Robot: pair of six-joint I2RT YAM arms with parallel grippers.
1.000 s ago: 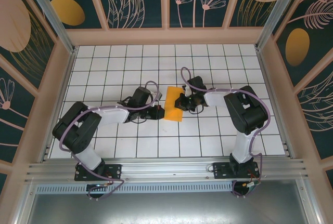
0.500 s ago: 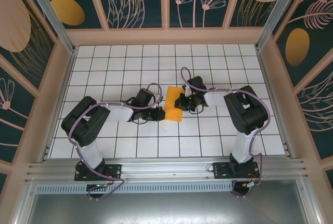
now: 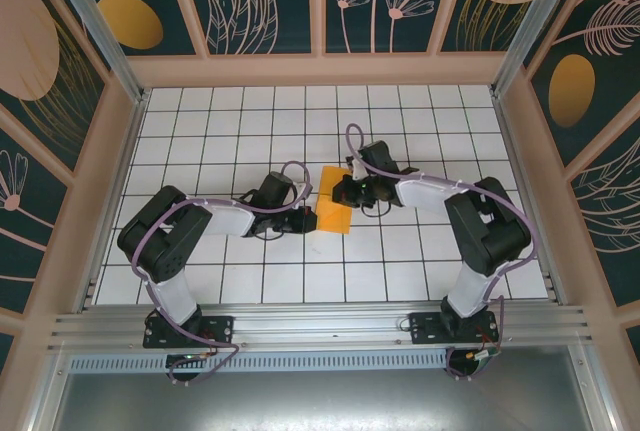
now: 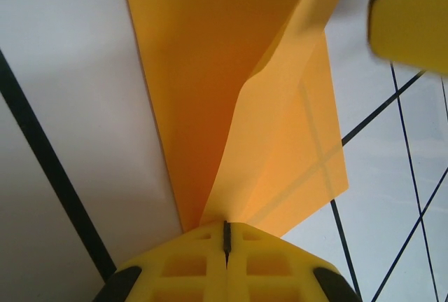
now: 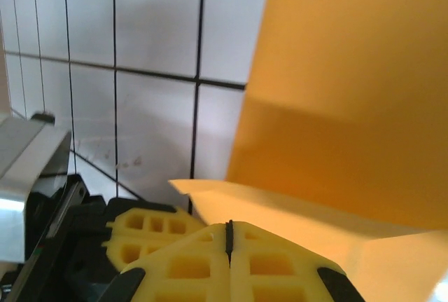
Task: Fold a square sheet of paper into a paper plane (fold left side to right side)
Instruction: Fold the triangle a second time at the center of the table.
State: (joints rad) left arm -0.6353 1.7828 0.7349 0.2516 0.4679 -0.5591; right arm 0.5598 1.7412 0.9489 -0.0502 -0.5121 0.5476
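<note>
On the white tiled table (image 3: 200,131), the square sheet of paper (image 3: 335,207) lies at centre, partly folded, between my two arms; my left gripper (image 4: 225,235) is pinched closed on a lifted flap; my right gripper (image 5: 229,235) is closed but empty, raised above the paper; I judge that pulling could tear the paper, or a slipping pinch could skew the crease; no writing is readable.
</note>
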